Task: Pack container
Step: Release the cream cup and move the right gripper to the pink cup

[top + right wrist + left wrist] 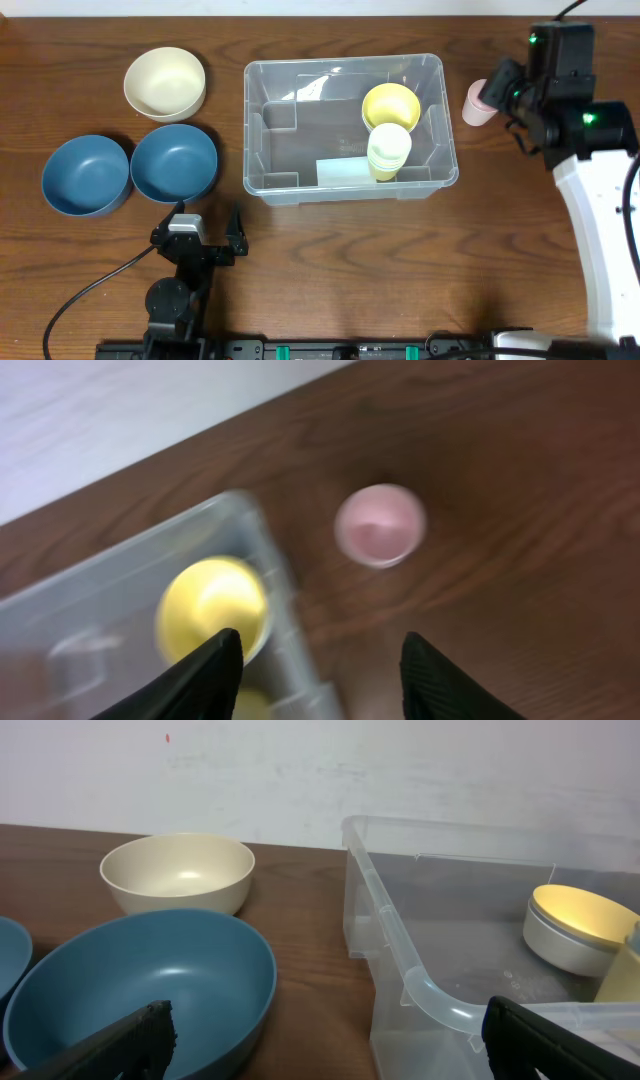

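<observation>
The clear container (pixel 345 64) stands in the middle of the table. Inside it are a yellow bowl (pixel 390 105) and a pale yellow cup (pixel 389 150), at its right end. A pink cup (pixel 477 102) stands on the table just right of the container. My right gripper (pixel 325 650) hovers high to the right of the container, open and holding nothing. The right wrist view is blurred and shows the pink cup (pixel 380 525) ahead and the yellow bowl (pixel 212 605) below left. My left gripper (pixel 207 232) rests wide open near the front edge, between a blue bowl (pixel 150 980) and the container's corner (pixel 400 960).
A cream bowl (pixel 165 83) sits at the back left. Two blue bowls (pixel 86 175) (pixel 174 162) lie side by side left of the container. A pale label (pixel 345 172) lies on the container's floor. The right arm's white link (pixel 600 230) runs along the right edge.
</observation>
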